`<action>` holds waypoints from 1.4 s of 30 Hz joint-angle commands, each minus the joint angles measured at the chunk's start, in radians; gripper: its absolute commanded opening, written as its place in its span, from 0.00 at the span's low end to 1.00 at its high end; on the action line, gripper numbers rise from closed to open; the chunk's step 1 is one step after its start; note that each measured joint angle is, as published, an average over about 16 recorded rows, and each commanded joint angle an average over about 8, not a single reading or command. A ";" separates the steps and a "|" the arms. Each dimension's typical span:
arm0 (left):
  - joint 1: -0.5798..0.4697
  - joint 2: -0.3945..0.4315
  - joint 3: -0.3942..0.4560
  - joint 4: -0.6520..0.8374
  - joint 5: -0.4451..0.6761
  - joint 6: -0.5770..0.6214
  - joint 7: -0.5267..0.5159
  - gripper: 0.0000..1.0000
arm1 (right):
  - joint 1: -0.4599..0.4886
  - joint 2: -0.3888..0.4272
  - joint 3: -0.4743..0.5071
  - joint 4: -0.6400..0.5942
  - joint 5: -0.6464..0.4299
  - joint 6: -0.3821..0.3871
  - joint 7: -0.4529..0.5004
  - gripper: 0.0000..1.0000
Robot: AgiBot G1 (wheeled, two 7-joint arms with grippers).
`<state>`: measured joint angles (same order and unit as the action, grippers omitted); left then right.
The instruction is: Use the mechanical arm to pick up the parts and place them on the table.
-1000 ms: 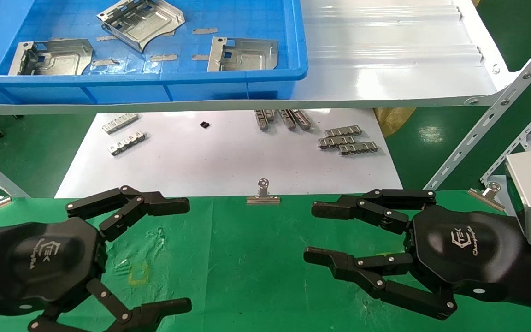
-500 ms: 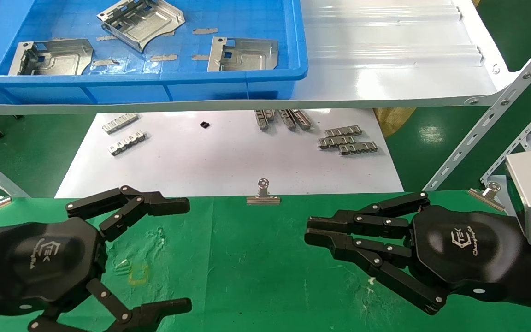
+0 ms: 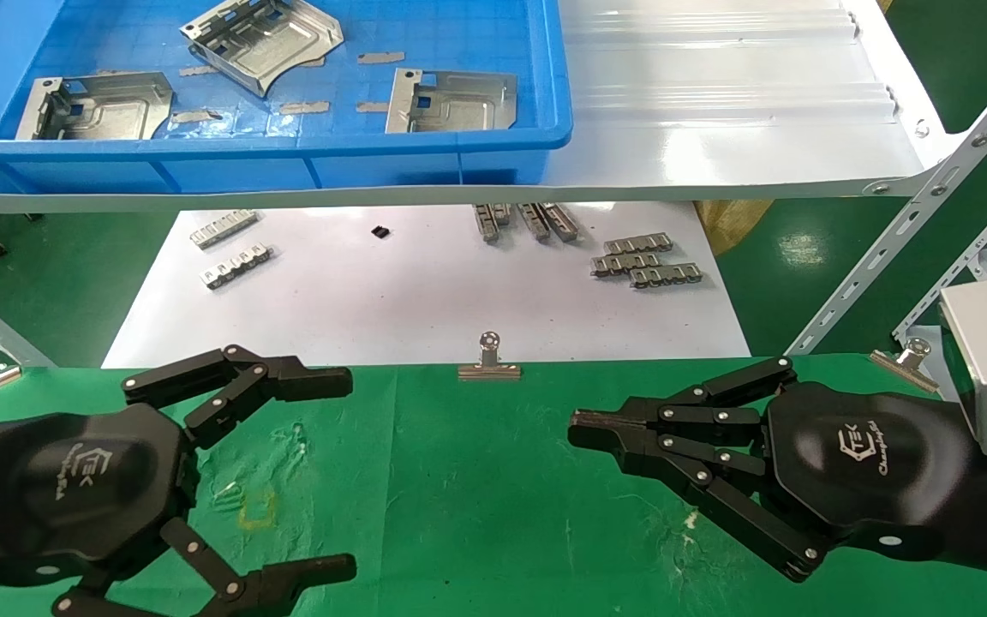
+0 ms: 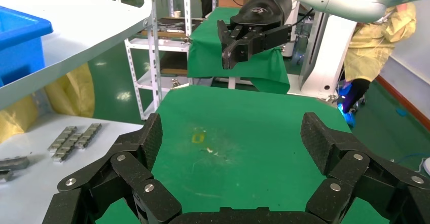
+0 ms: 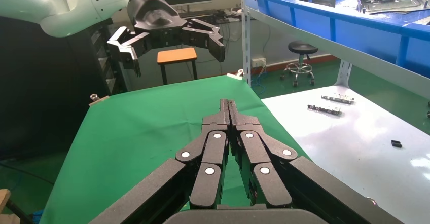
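Table: my green cloth surface (image 3: 476, 506) lies wrinkled under both my hands, with a faint yellow square mark (image 3: 257, 509) near the left one and a silver binder clip (image 3: 489, 359) on its far edge.
Right gripper (image 3: 575, 426): mine, hovering over the right side of the cloth — fingertips pressed together, holding nothing.
Left gripper (image 3: 335, 470): mine, over the left side of the cloth, fingers spread wide, nothing between them.
Parts: three stamped metal plates (image 3: 451, 100) lie in the blue bin (image 3: 288, 147) on the white shelf (image 3: 716, 128) beyond and above the cloth — well apart from both my hands.
White sheet (image 3: 425, 291): lower, between shelf and cloth, with small ribbed grey strips (image 3: 646, 264) scattered on it.
Room: green floor, slotted white shelf posts (image 3: 913, 231); in the left wrist view, a person in a yellow gown (image 4: 378, 36) behind my right arm.
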<state>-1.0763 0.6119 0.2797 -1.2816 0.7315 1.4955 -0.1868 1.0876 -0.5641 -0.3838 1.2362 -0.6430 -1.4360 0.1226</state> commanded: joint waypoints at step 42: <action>-0.039 0.006 0.013 0.019 0.044 -0.044 -0.032 1.00 | 0.000 0.000 0.000 0.000 0.000 0.000 0.000 0.06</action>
<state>-1.1474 0.6312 0.2979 -1.2505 0.7875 1.4534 -0.2196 1.0876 -0.5641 -0.3838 1.2362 -0.6430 -1.4360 0.1226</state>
